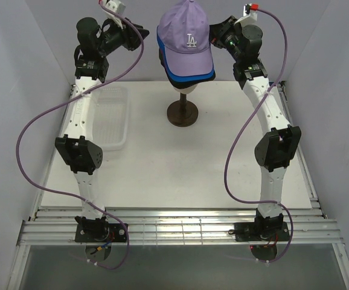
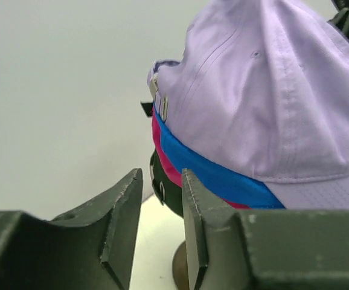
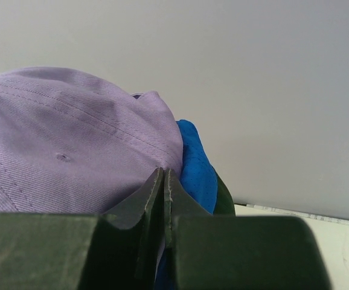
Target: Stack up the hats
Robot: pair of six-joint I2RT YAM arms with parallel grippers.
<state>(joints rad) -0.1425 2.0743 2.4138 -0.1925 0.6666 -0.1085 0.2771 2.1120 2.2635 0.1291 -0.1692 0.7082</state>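
The hats sit stacked on the mannequin head [image 1: 187, 87]. The lavender LA hat [image 1: 186, 36] is on top, with the bright blue hat [image 1: 189, 76] under it. In the left wrist view the lavender hat [image 2: 265, 90], blue hat [image 2: 211, 172], magenta hat [image 2: 161, 148] and a dark hat [image 2: 169, 192] show as layers. My left gripper [image 2: 162, 181] [image 1: 145, 30] is open and empty, just left of the stack. My right gripper [image 3: 163, 172] [image 1: 214, 37] is shut on the rear edge of the lavender hat [image 3: 72, 139], beside the blue hat [image 3: 195, 163].
A brown stand [image 1: 182, 113] holds the mannequin head at the back middle of the table. A white plastic basket [image 1: 111, 118] lies at the left, under the left arm. White walls close in behind and on both sides.
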